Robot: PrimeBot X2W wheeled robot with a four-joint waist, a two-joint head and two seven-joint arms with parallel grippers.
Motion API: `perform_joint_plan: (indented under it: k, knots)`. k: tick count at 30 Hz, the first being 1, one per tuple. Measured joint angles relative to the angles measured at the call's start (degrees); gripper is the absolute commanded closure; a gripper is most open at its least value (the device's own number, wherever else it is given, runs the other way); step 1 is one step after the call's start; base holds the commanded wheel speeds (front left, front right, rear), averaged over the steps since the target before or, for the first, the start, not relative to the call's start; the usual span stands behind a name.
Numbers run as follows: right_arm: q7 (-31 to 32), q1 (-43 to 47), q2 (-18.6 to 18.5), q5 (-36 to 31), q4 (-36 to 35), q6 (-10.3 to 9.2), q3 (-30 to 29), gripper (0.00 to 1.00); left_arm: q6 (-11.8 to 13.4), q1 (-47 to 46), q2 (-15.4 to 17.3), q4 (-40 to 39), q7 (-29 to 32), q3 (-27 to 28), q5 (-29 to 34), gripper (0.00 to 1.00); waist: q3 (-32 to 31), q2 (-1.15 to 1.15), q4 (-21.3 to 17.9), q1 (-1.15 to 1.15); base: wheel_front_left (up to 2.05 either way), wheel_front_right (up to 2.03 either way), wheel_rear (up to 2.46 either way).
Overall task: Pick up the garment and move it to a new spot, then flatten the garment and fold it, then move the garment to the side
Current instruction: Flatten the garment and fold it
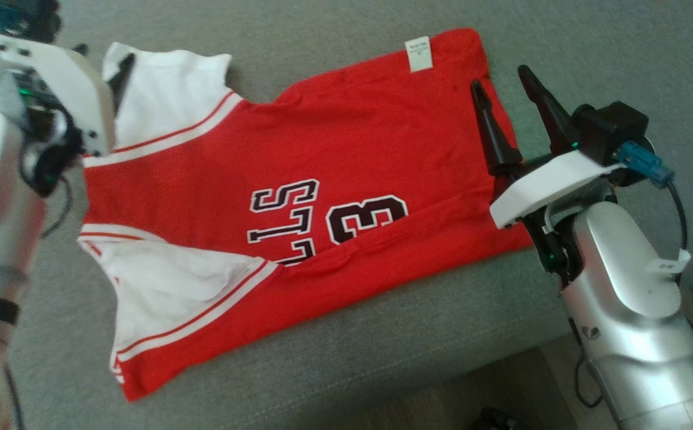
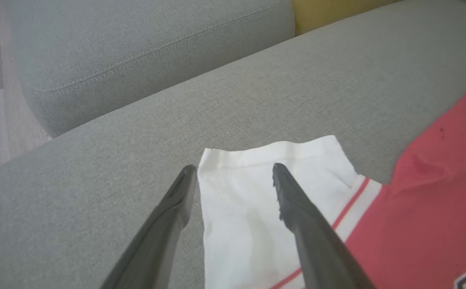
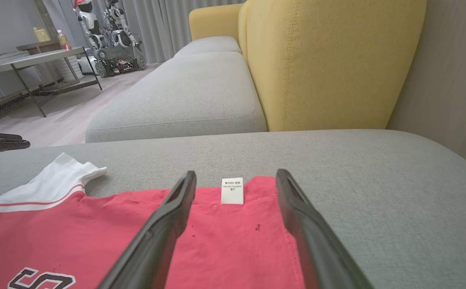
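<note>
Almost flat across the grey sofa seat (image 1: pixel 382 358), the red jersey (image 1: pixel 334 155) lies spread in the head view, the right gripper (image 1: pixel 499 76) wide open and empty over its red end; from the left wrist, the left gripper (image 2: pixel 234 167) gapes, empty, above a white sleeve (image 2: pixel 257 192); from the right wrist, parted fingers (image 3: pixel 164 224) frame the jersey's white label (image 3: pixel 232 190) before a yellow backrest (image 3: pixel 329 64).

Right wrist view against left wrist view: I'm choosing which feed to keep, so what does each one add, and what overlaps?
Right wrist view adds a metal-legged table, another robot beyond it, and the right pincer open by the label. Left wrist view adds the left pincer open astride an edge of the white sleeve. Both share the red jersey, that sleeve and label, and the grey sofa.
</note>
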Motion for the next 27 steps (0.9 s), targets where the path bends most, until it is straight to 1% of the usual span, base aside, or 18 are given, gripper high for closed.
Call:
perform_joint_plan:
  k: [3, 5, 11, 16, 22, 24, 25, 26, 27]
  knots:
    - [-0.73, -1.05, 0.26, 0.01, 0.51, 0.00, 0.63, 0.00, 0.00, -2.30, 2.52, 1.86, 0.81, -3.20, -0.27, 0.00, 1.42, 0.00, -1.50, 0.00, 0.00, 0.00, 0.00]
    - [-1.04, -1.34, 0.55, 0.01, 0.65, 0.00, 0.82, 0.00, 0.00, -3.07, 3.26, 3.33, 0.97, -4.35, -1.02, 0.00, 2.12, 0.00, -2.29, 0.00, 0.00, 0.00, 0.00]
    - [-2.04, -1.83, 0.99, 0.02, 1.41, 0.00, 1.85, 0.00, -0.01, -5.37, 4.23, 7.71, 0.54, -7.03, -1.19, 0.00, 3.78, 0.00, -3.84, 0.00, 0.00, 0.00, 0.00]
    - [-2.30, -2.38, 1.30, 0.09, 1.49, 0.00, 1.98, 0.00, -0.01, -7.43, 4.86, 10.60, -1.15, -8.37, -1.25, 0.00, 4.91, 0.00, -4.55, 0.00, 0.00, 0.00, 0.00]
    - [-2.47, -2.40, 1.32, 0.09, 1.56, 0.00, 1.97, 0.00, -0.01, -9.04, 4.83, 12.63, -2.75, -9.94, -2.09, 0.00, 5.83, 0.00, -4.80, 0.00, 0.00, 0.00, 0.00]
    - [-2.47, -2.53, 1.36, 0.08, 1.68, 0.00, 1.92, 0.00, 0.00, -9.51, 4.55, 13.36, -2.93, -11.22, -2.71, 0.00, 6.20, 0.00, -4.67, 0.00, 0.00, 0.00, 0.00]
    - [-2.47, -2.63, 1.36, 0.08, 1.80, 0.00, 1.87, 0.00, -0.01, -9.51, 4.28, 13.38, -2.92, -11.65, -3.53, 0.09, 6.27, 0.00, -4.56, 0.00, 0.00, 0.00, 0.00]
    - [-2.47, -2.63, 1.36, 0.08, 1.80, 0.00, 1.87, 0.00, -0.01, -9.51, 4.28, 13.38, -2.92, -11.65, -3.53, 0.65, 6.27, 0.00, -4.56, 0.00, 0.00, 0.00, 0.00]
    - [-2.47, -2.75, 1.36, 0.07, 1.88, 0.00, 1.83, 0.00, -0.01, -9.51, 3.98, 13.36, -2.92, -12.15, -4.41, 1.00, 6.32, 0.00, -4.41, 0.00, 0.00, 0.00, 0.00]
